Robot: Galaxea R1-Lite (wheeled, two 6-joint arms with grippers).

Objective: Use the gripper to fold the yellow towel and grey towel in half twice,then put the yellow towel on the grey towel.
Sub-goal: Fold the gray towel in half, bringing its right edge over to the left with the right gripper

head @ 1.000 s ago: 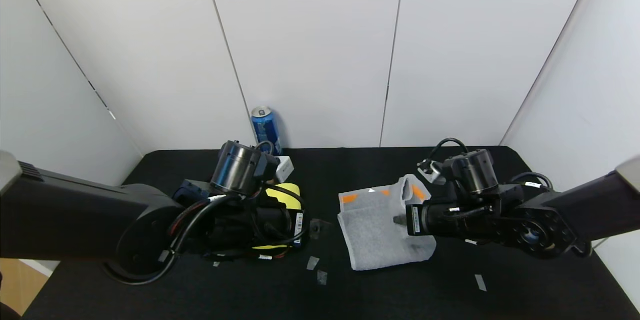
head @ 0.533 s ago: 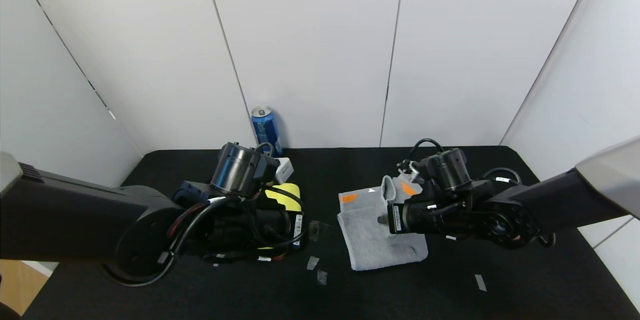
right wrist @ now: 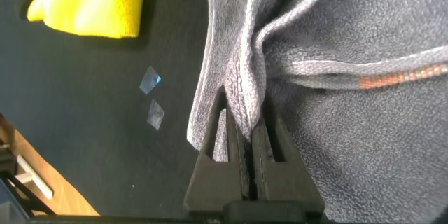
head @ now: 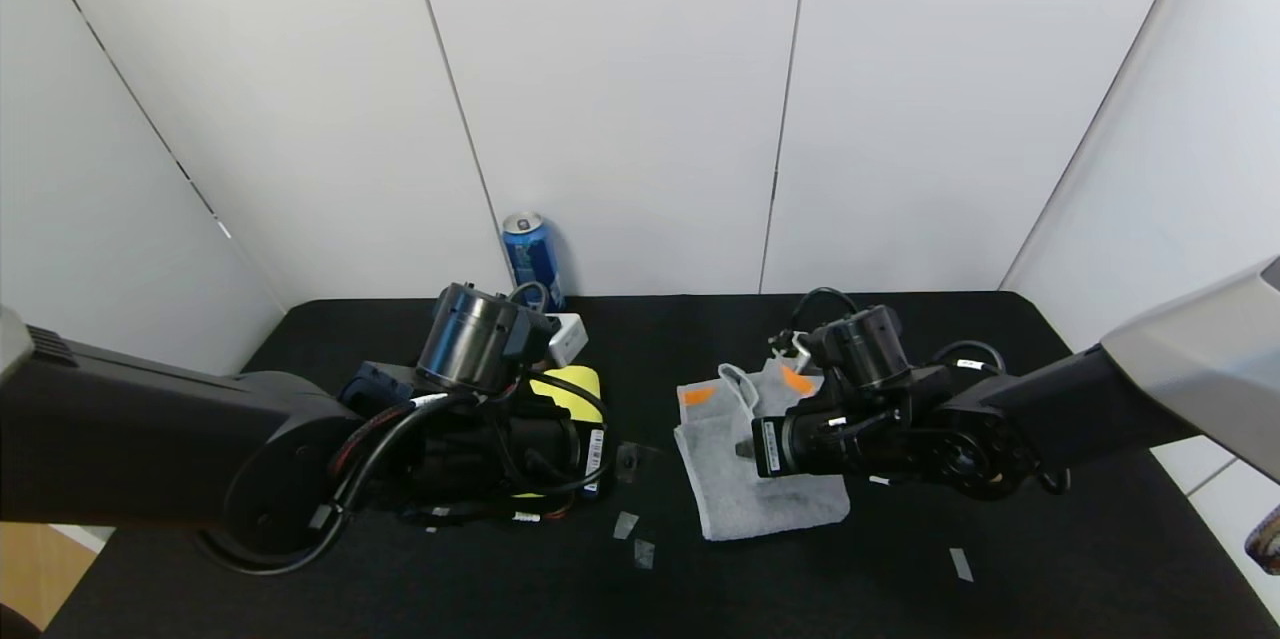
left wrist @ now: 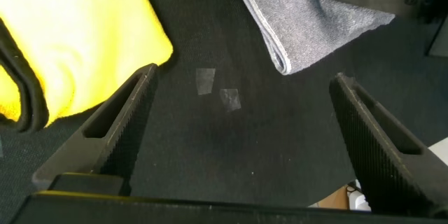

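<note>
The grey towel point(head: 745, 479) lies folded on the black table, right of centre, with orange marks point(head: 697, 396) at its far edge. My right gripper point(right wrist: 245, 108) is shut on a raised fold of the grey towel point(right wrist: 364, 133) and holds it up over the rest of the cloth. The yellow towel point(head: 570, 389) lies folded left of centre, mostly hidden under my left arm; in the left wrist view the yellow towel point(left wrist: 77, 42) sits beside one finger. My left gripper point(left wrist: 241, 105) hangs open over bare table between the two towels, holding nothing.
A blue can point(head: 530, 259) stands at the back wall, with a small white box point(head: 568, 337) near it. Scraps of clear tape point(head: 632, 534) lie on the table in front, and another scrap point(head: 960, 564) at the front right.
My right gripper has carried the gripped edge of the grey towel leftward, rolling the fold further over the cloth. The left arm has hardly moved.
</note>
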